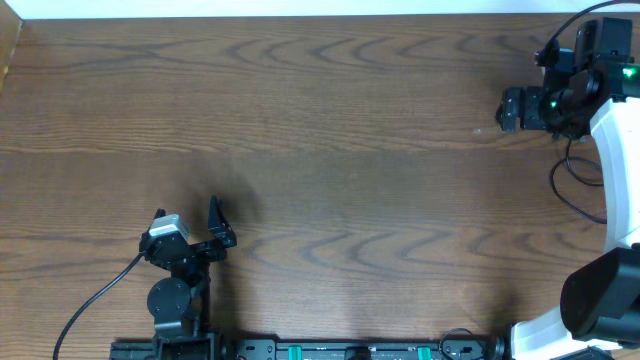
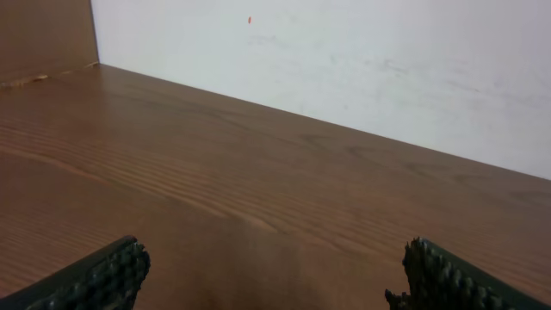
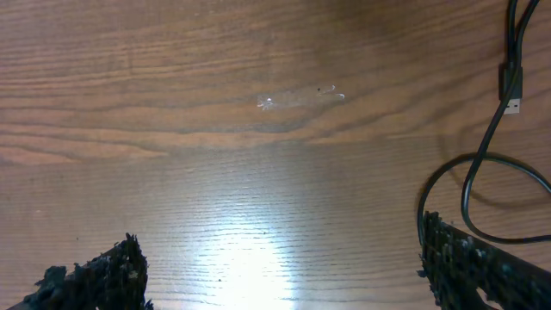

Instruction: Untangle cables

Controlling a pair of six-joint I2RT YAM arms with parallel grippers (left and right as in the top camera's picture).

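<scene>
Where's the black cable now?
Right wrist view, right edge: the black cable loops on the table beside the right end effector.

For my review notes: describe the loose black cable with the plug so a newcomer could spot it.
Look to the right edge of the wooden table, next to the white right arm. A thin black cable loops on the wood beside the open right gripper. Only it ends in a small plug lying free.

A dark brown wood-grain tabletop (image 1: 320, 150) runs back to a plain white wall (image 2: 344, 60) at its far edge. A brown wooden side panel (image 2: 43, 34) meets that wall at the left corner. A patch of bright glare (image 3: 250, 250) (whitish, soft-edged) lies on the grain, well apart from a small shiny smear (image 3: 297, 97).
</scene>
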